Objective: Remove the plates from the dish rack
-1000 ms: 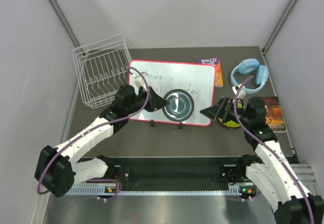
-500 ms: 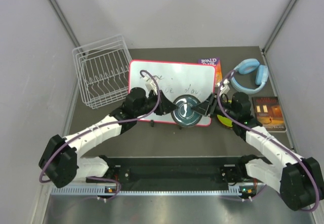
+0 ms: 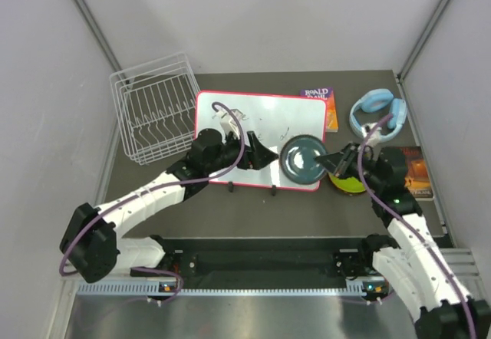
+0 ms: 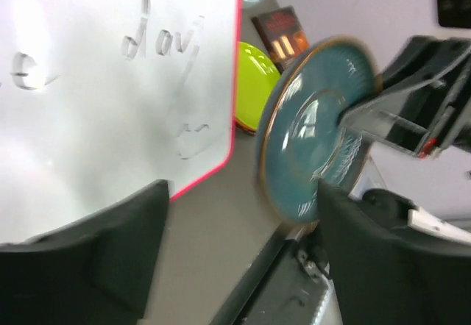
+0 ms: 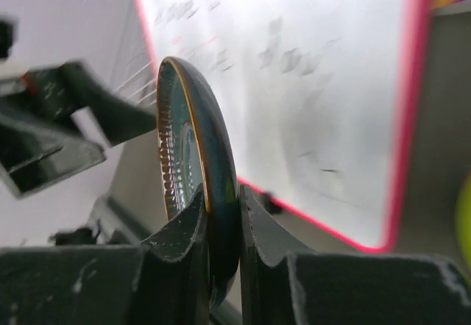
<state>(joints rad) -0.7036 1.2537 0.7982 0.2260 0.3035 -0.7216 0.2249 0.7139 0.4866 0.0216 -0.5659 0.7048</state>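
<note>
Right gripper (image 3: 331, 160) is clamped on the right rim of the dark blue plate (image 3: 301, 160), its fingers pinching the rim edge-on. Left gripper (image 3: 265, 155) stands with jaws apart just beside the plate's left edge, not touching it.

Dish rack (image 3: 153, 109), back left, shows no plates. Whiteboard (image 3: 261, 120) lies mid-table, and the blue plate hangs above its near right corner.

Judgement: a rim grip made for carrying, bound for the lime-yellow plate (image 3: 351, 185) just right of the board.

Being round, the plate has no long axis. Its hollow face tilts upward, toward the left arm.
</note>
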